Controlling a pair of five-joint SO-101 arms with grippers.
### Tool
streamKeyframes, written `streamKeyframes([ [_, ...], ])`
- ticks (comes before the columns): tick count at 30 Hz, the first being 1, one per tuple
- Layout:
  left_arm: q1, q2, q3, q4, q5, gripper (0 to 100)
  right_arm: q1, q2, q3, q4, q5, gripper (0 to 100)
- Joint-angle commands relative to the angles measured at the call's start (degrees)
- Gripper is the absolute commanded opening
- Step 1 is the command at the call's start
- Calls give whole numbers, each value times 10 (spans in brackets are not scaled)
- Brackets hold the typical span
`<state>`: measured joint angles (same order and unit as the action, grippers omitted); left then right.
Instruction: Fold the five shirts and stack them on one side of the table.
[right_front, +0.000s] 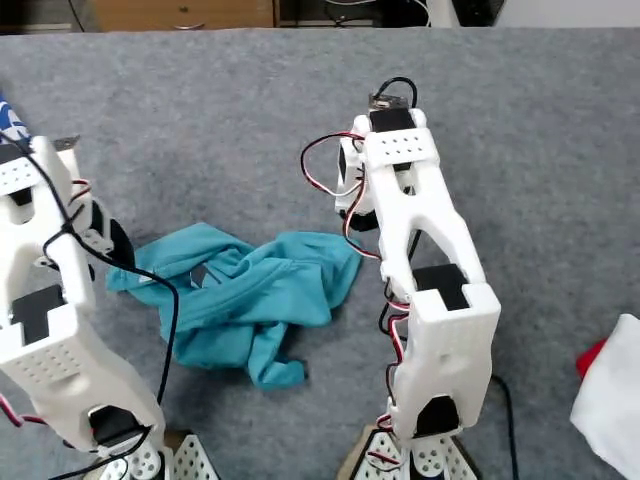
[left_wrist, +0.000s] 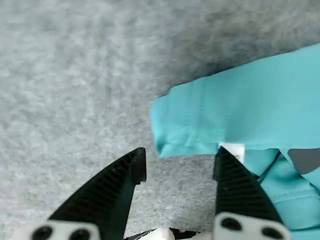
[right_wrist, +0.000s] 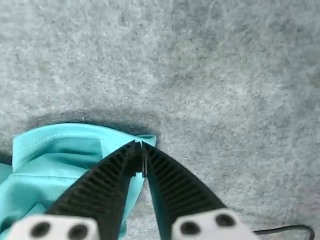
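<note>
The left gripper (left_wrist: 180, 152) stands open, its two ribbed black fingers (left_wrist: 122, 177) spread on either side of a hemmed corner of the teal shirt (left_wrist: 240, 110). The corner lies just ahead of the tips, and bare grey table (left_wrist: 75, 75) shows beyond it. The right gripper (right_wrist: 139, 146) has its jaws closed, the tips meeting right at another corner of the teal shirt (right_wrist: 60, 150). Whether any cloth is pinched between them I cannot tell. From above, the teal shirt (right_front: 250, 295) lies crumpled and bunched on the table (right_front: 200, 120) between the two arms. One end reaches under the arm on the left of the picture and the other comes close to the gripper end of the arm at the centre. As I judge it, the step in hand is taking hold of this shirt by two corners so that it can be spread flat; no fold has been made in it. The next move likely calls for the left jaws to advance slightly and close on the hem. Both arms would then have to draw apart evenly, low over the table, so the bunched middle opens without slipping from either grip. Well apart, at the table's right edge, lies a white cloth (right_front: 615, 400) with something red (right_front: 590, 358) beside it, possibly the stacking side.
</note>
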<state>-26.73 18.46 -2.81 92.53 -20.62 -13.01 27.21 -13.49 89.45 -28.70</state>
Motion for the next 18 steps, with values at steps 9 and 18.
streamKeyframes([
  [9,22,-4,26,-41,1,212,8,-4,-28,5,6,9],
  [18,20,-4,32,-53,1,105,8,-3,-28,5,6,9],
])
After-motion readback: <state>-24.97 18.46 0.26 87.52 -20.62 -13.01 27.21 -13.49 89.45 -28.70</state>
